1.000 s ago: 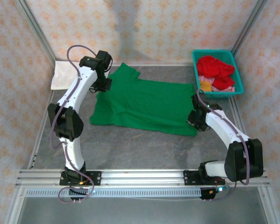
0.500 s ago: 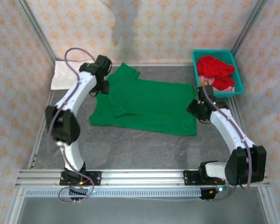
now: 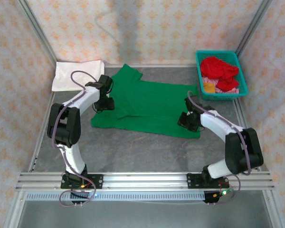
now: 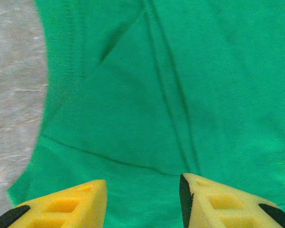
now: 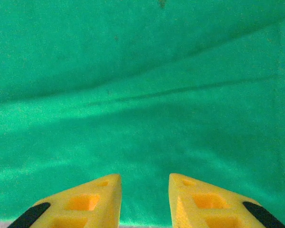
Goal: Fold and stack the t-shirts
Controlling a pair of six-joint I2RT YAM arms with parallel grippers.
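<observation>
Well off to the left of my left jaws and farther back, the white t-shirt point(image 3: 76, 75) lies as a flat folded piece in the far corner of the bench point(image 3: 133, 152).

My left jaws are spread, with the yellow fingertips point(image 4: 71, 204) apart and nothing between them. The green t-shirt point(image 3: 152, 107) lies directly below them. Its left edge runs just to the left of these jaws, with bare grey bench beyond it. Ahead of them a sleeve is folded in over the body of the shirt, leaving a diagonal crease and a seam line that runs toward the right fingertip.

The green t-shirt spreads flat on the bench from my left jaws across to my right jaws.

My right jaws are also parted, more narrowly, and their yellow fingertips point(image 5: 85, 204) pinch nothing. They are low over the shirt's near right corner, and the cloth ahead of them has a few shallow wrinkles.

Beyond my right jaws and to their right stands the teal basket point(image 3: 216, 52). It holds a crumpled red t-shirt point(image 3: 219, 66) on top, with yellow point(image 3: 209, 88) and pink point(image 3: 226, 85) cloth showing below it.
</observation>
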